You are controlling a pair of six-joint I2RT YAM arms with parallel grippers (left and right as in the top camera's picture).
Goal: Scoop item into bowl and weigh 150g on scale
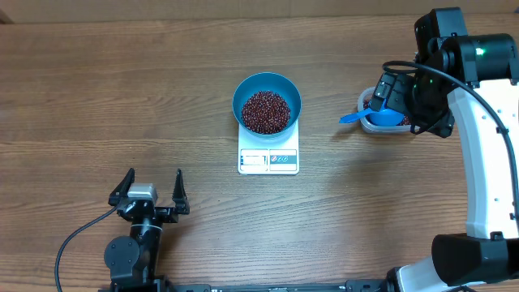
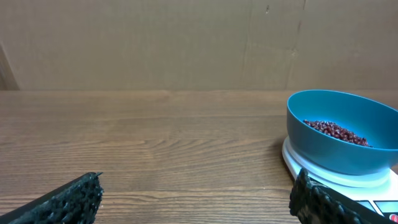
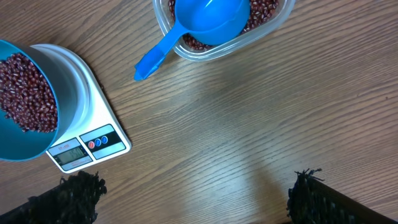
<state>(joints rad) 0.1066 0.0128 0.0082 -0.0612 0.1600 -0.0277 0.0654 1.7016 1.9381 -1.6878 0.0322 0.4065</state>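
The blue bowl (image 1: 267, 85) stands on the white scale (image 1: 268, 160) at mid-table, with dark red-brown beans (image 1: 265, 111) heaped inside. The left wrist view shows the bowl (image 2: 336, 152), its beans (image 2: 336, 130) and the scale (image 2: 339, 180) ahead on the right. My left gripper (image 1: 154, 180) is open and empty near the front left, well apart from the scale. Hovering over the right side, my right gripper (image 1: 388, 96) is open and empty; its wrist view shows bare wood between the fingers (image 3: 74, 196), with the bowl (image 3: 18, 149) and scale (image 3: 93, 140) at left.
A clear plastic tub (image 3: 273, 22) of more beans (image 3: 264, 9) sits at the right. A small blue scoop (image 3: 208, 18) lies in it, handle pointing toward the scale. In the overhead view the scoop (image 1: 357, 117) shows partly under my right arm.
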